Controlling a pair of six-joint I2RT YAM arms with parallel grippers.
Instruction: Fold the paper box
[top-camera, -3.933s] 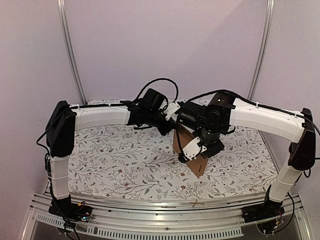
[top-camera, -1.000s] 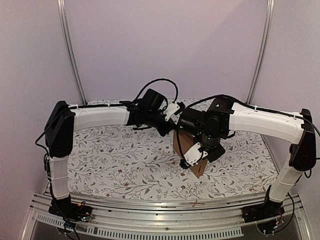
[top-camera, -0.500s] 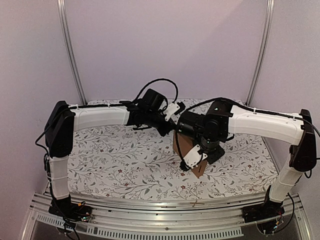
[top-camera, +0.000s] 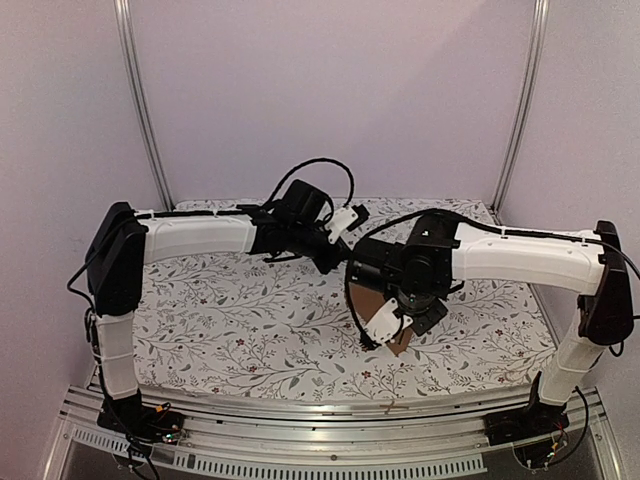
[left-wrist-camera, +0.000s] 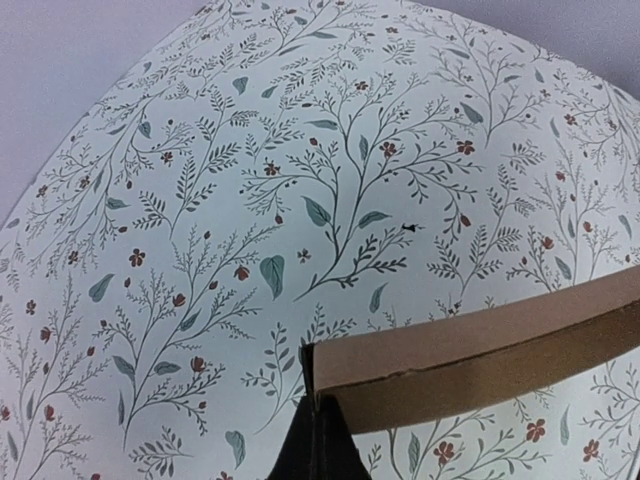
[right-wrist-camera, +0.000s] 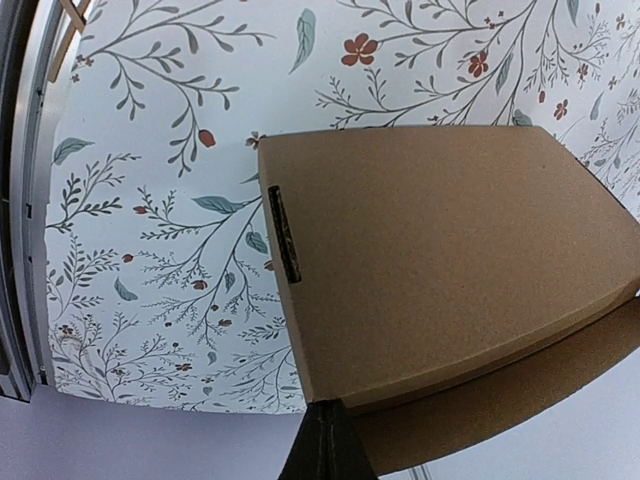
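Left tool (left-wrist-camera: 318, 432) and right tool (right-wrist-camera: 325, 438) each pinch the paper box (right-wrist-camera: 440, 260)

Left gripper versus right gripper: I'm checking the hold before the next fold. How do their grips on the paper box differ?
The left gripper holds the paper box at its far end, seeing it edge-on as a thin band. The right gripper holds it nearer the near end, looking onto a broad brown face. Both are shut on the box.

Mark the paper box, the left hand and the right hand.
paper box (right-wrist-camera: 440, 260): right wrist view, middle of its broad face.
left hand (left-wrist-camera: 318, 425): left wrist view, shut fingertips at box corner.
right hand (right-wrist-camera: 325, 425): right wrist view, shut fingertips at box edge.
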